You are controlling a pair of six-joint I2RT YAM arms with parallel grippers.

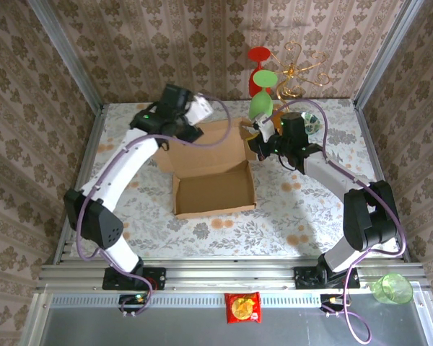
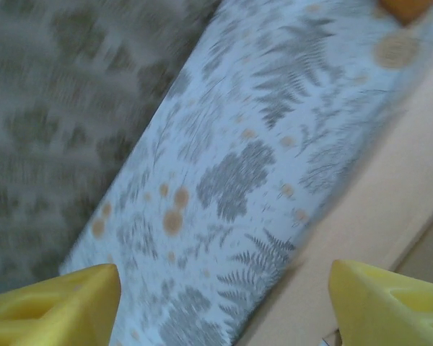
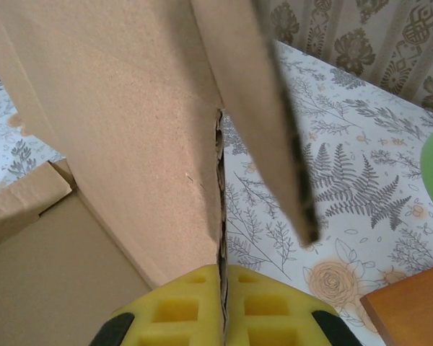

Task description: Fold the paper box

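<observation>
One paper box lies on the flowered table, roughly midway across it. Its shallow tray is nearest the arm bases and its lid panel is thrown open on the far side.

At the box's far right corner, the right gripper has its yellow pads pressed together on the thin edge of an upright cardboard flap. In the right wrist view the flap rises straight out from between them. The open tray floor lies to one side and bare tablecloth to the other.

At the box's far left corner, the left gripper hangs with its yellow fingers spread wide and nothing between them. In the blurred left wrist view, a pale cardboard edge of the box runs just inside one finger, and patterned cloth covers the rest.

Open tablecloth surrounds the box on its near, left and right sides. Beyond the box's far right corner, close to the right gripper, stand a green ornament and a red one. Nearer than the box, off the cloth, a red packet lies on the metal ledge. A green cup sits well to the box's right.
</observation>
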